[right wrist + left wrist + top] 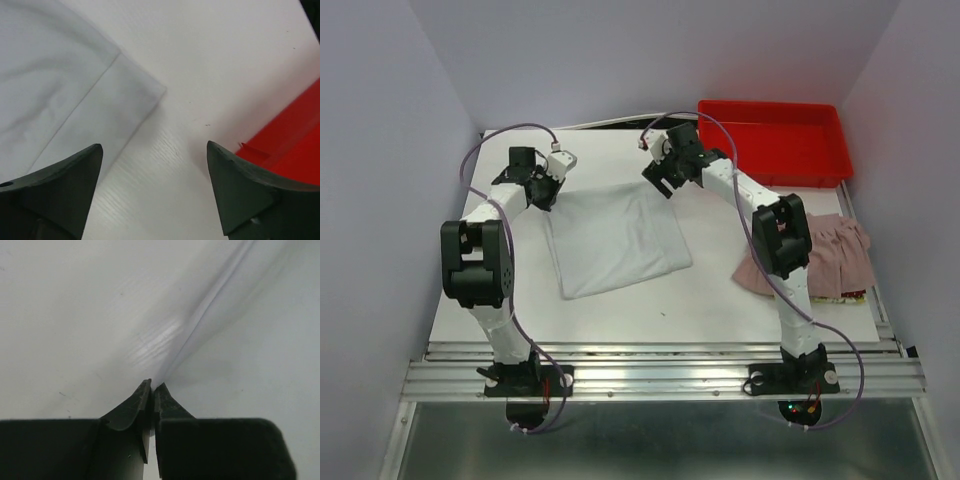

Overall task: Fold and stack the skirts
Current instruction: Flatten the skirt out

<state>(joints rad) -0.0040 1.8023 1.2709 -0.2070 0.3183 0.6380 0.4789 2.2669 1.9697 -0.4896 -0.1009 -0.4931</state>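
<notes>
On the table (720,300), spread flat in the middle, the white skirt (615,240); near the right edge, the pink skirt (840,252). Probably light, soft, limp: best to grasp at corners. Clenched on a white fold, clear only in its wrist view, the left tool (152,390); released above the far corner, the right tool (155,165).

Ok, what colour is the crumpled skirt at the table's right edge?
Dusty pink skirt; clearest in the top external view.

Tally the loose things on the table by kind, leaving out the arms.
Skirts: 2, the grey-white skirt and the pink skirt
Trays: 1, the red tray
Total: 3
</notes>
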